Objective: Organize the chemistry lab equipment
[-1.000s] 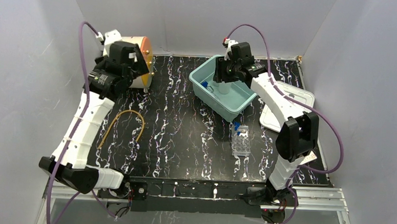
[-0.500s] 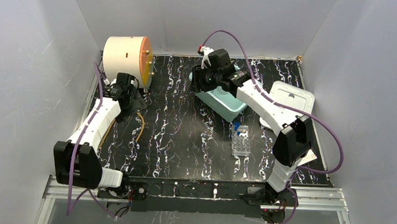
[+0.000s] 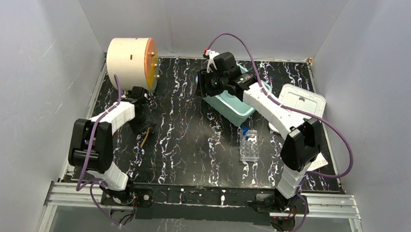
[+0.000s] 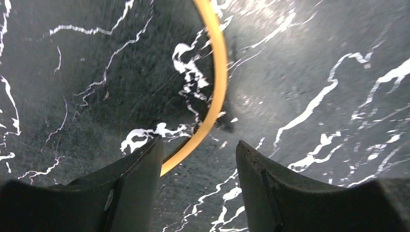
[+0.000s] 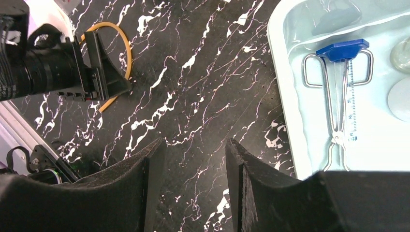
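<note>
The yellowish tubing (image 4: 218, 82) lies on the black marbled table and curves between my left gripper's open fingers, close to the left finger (image 4: 138, 179). My left gripper (image 4: 198, 150) is open, low over the tubing, at the left of the table (image 3: 143, 121). My right gripper (image 5: 196, 145) is open and empty above the table just left of the teal bin (image 5: 285, 96). In the bin lie a blue-capped tube in a metal clamp (image 5: 341, 82) and a clear glass vial (image 5: 401, 53). The clear tube rack (image 3: 249, 145) stands mid-table. The squeeze bottle is out of view.
A big cream drum with an orange face (image 3: 132, 59) stands at the back left. A white lid (image 3: 299, 102) lies right of the bin (image 3: 230, 108). A small white box with red marking (image 3: 320, 163) sits at the right edge.
My left arm came down from beside the drum to the tubing. My right gripper moved from above the bin to its left edge.
</note>
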Tool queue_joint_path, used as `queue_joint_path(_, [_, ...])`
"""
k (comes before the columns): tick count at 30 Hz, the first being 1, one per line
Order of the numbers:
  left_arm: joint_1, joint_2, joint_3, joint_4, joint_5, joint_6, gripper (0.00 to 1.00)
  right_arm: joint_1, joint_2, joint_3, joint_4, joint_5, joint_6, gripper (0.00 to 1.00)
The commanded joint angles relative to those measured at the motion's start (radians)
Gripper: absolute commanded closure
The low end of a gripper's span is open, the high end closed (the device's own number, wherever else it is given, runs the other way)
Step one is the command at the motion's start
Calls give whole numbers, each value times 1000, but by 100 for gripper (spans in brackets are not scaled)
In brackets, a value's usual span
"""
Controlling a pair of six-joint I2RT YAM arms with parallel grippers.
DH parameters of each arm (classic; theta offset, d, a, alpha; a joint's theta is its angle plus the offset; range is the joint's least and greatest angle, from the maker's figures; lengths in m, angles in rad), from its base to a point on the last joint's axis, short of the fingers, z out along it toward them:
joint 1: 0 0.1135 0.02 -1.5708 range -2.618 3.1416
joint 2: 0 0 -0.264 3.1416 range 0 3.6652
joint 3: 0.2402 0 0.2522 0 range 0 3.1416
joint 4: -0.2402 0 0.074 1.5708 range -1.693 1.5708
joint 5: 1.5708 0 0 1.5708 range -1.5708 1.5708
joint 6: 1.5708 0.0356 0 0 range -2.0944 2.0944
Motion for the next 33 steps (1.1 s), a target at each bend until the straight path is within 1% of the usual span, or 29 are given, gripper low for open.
queue_joint_path(1, [-1,-25,-43,31,-3,-7,46,2,-9,-5,49,2,-6,43])
queue_joint_path(4, [-4,-5,-70,35,-10,-7,49,8,-9,0,44,14,-16,43])
queue_joint_path(7, [-13,20,-80,31,-28,-6,56,20,-6,15,32,34,-33,43])
queue_joint_path(10, [-29,53,-58,-20,-46,-7,62,34,-7,24,21,54,-47,43])
queue_joint_path(13, [-51,73,-43,-46,-46,-8,73,40,-12,19,25,61,-50,43])
queue_joint_path(18, [-76,68,-10,-69,-36,-6,99,41,-20,15,29,62,-51,43])
queue_joint_path(22, [-115,6,86,-124,-9,1,100,41,-26,-8,42,26,-41,42])
queue_joint_path(26, [-168,-54,176,-143,33,-11,100,38,-15,-49,63,-29,-20,42])
queue_joint_path(30, [-223,-113,194,-128,79,-12,100,28,15,-38,67,-106,24,40])
queue_joint_path(33, [-243,-170,182,-86,152,26,100,21,57,11,41,-167,54,33])
